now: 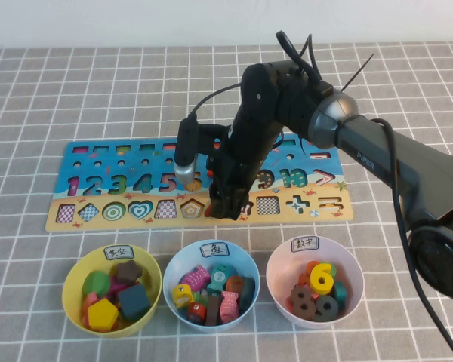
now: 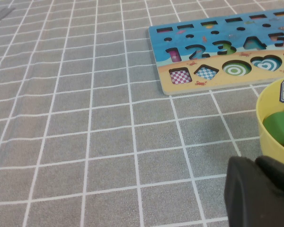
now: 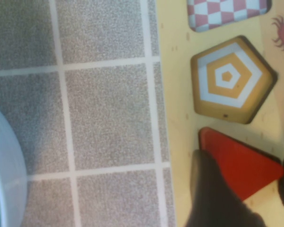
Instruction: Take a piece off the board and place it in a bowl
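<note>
**Right tool straddles the red triangle on the board's shape row**

The worktop (image 1: pixel 53 90) is covered by a grey cloth ruled into squares by thin white lines, running back to a plain white wall (image 1: pixel 136 19). Across the middle lies the board (image 1: pixel 98 219), blue along its far half and sandy-tan along its near edge, with number cutouts above a row of shape cutouts.

The right tool (image 1: pixel 228 208) is down on the sandy strip, near the row's middle, its dark arm reaching in from the right. In the right wrist view its two dark fingers (image 3: pixel 213 189) stand narrowly apart, one on each side of the piece (image 3: pixel 239 163), a flat red triangle lying in its recess just beside the pentagon cutout (image 3: pixel 229 78). Whether they grip it is unclear.

Three bowls sit in a row before the board: the yellow bowl (image 1: pixel 74 273) on the left, a light blue bowl (image 1: pixel 183 260) in the middle, a pale pink bowl (image 1: pixel 283 260) on the right, each labelled and holding blocks.

The left tool (image 2: pixel 258 194) is well above the cloth well to the left of the yellow bowl; I cannot tell its opening.
</note>
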`<state>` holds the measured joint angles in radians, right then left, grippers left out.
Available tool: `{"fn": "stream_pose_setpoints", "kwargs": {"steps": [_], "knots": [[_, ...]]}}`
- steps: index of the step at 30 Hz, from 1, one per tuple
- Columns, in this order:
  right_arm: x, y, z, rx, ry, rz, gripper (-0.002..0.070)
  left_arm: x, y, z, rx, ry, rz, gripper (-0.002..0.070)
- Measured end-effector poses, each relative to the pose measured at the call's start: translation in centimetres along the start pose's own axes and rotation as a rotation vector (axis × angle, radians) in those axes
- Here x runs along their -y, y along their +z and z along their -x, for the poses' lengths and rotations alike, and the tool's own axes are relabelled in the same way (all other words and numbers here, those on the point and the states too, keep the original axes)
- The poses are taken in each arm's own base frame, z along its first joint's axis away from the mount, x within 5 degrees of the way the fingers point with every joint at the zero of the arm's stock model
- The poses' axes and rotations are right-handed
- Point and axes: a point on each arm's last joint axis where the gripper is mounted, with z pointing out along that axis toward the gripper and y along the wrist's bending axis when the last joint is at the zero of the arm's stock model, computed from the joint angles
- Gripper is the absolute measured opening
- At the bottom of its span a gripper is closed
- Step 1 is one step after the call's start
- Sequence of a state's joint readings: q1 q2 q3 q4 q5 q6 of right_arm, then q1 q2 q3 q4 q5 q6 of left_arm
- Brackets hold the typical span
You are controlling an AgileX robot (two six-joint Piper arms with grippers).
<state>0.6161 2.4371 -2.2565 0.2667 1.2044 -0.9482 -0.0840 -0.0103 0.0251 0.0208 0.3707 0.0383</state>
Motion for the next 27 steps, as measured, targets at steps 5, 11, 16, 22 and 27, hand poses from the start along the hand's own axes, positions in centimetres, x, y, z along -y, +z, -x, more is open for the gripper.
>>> {"fn": "stream_pose_setpoints", "kwargs": {"steps": [5,11,16,22,27], "knots": [[0.0,0.0,0.0,0.000,0.000,0.000,0.0265,0.0,0.0,0.0,0.000,0.000,0.000,0.0000],[0.0,0.0,0.0,0.000,0.002,0.000,0.0265,0.0,0.0,0.0,0.000,0.000,0.000,0.0000],[0.0,0.0,0.0,0.000,0.014,0.000,0.0263,0.0,0.0,0.0,0.000,0.000,0.000,0.0000],[0.0,-0.3,0.0,-0.002,0.038,-0.007,0.0262,0.0,0.0,0.0,0.000,0.000,0.000,0.0000],[0.0,-1.8,0.3,0.003,0.037,-0.040,0.0261,0.0,0.0,0.0,0.000,0.000,0.000,0.0000]]}}
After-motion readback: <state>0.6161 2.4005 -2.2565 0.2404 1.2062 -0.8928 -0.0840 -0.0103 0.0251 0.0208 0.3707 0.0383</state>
